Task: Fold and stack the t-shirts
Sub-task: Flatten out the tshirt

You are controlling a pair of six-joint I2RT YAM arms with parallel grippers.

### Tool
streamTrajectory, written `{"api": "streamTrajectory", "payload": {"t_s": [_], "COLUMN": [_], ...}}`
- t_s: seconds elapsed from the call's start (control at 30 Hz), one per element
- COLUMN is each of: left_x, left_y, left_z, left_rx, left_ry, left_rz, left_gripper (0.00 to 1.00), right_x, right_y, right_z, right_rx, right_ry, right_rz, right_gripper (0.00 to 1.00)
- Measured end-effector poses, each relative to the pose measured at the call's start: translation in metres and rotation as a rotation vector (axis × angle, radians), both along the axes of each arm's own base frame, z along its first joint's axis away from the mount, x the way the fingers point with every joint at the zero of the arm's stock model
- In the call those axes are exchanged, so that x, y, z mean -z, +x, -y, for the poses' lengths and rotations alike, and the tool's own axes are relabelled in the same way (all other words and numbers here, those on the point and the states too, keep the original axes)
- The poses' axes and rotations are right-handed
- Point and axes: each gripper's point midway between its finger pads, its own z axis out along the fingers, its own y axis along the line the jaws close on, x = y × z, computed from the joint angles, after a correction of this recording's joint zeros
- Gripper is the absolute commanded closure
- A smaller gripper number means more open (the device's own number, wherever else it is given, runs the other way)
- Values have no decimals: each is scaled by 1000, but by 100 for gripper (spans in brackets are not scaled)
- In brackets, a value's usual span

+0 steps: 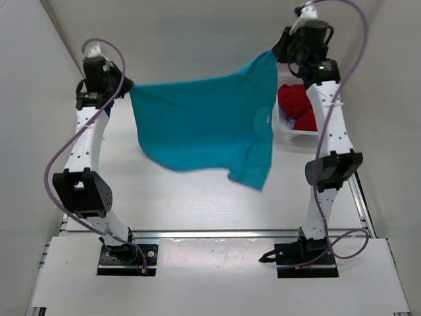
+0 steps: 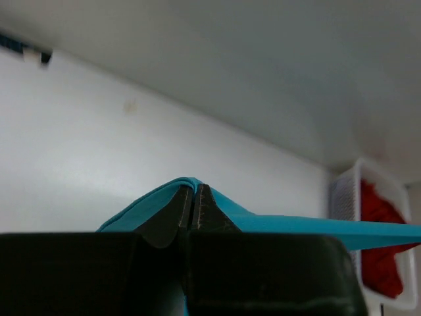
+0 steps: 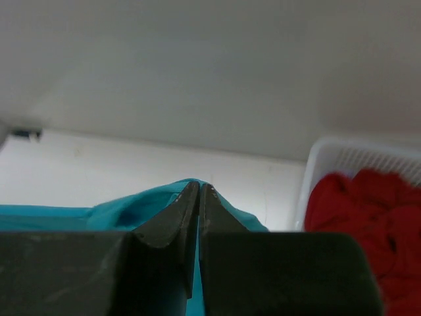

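The left claw is clenched on one edge of the teal shirt; its two dark fingertips press together with only a thin fold of teal cloth pinched between them. The right claw is clamped just as tightly on the opposite edge, and cloth bunches over both of its tips. Both arms are raised, and the shirt hangs stretched between the two claws above the white table, with one sleeve drooping lowest near the right arm. Neither claw touches anything else. The dark red shirt lies crumpled in the white basket, which sits at the far right of the table, beside the right arm.
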Motion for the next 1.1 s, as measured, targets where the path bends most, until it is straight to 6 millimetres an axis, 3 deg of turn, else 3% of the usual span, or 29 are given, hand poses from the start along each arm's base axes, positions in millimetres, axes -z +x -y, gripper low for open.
{"api": "streamTrajectory", "payload": {"t_s": [0.1, 0.2, 0.27, 0.3, 0.4, 0.5, 0.57, 0.63, 0.7, 0.77, 0.83, 0.93, 1.1], "left_x": [-89, -148, -167, -169, -152, -111, -70, -26, 17, 54, 90, 136, 194], "left_y": [-4, -26, -40, -44, -49, -46, -49, -62, -87, -120, -158, -205, -241], "left_z": [-8, -22, -30, -33, -39, -41, -44, -42, -37, -35, -40, -48, -40], "left_rx": [-34, -71, -98, -109, -131, -145, -175, -195, -193, -197, -216, -257, -255], "left_ry": [10, 16, 24, 27, 31, 49, 85, 130, 164, 182, 184, 158, 94], "left_rz": [213, 358, 412, 422, 402, 325, 244, 168, 84, 35, -4, -54, -159], "left_gripper": [100, 100, 100, 100, 100, 100, 100, 100, 100, 100, 100, 100, 100], "right_x": [-87, -168, -205, -214, -211, -153, -75, 19, 107, 183, 235, 263, 287], "right_y": [-28, -75, -108, -120, -133, -120, -108, -110, -132, -174, -225, -276, -324], "right_z": [11, 10, 5, 3, 9, 13, 14, 19, 24, 25, 25, 21, 20], "right_rx": [30, 26, -2, -14, -12, 9, 29, 59, 93, 108, 102, 85, 60], "right_ry": [31, 59, 78, 83, 78, 50, 20, -7, -36, -62, -77, -60, 8], "right_rz": [223, 426, 522, 546, 537, 400, 240, 50, -132, -292, -409, -479, -559], "right_gripper": [100, 100, 100, 100, 100, 99, 100, 100, 100, 100, 100, 100, 100]}}
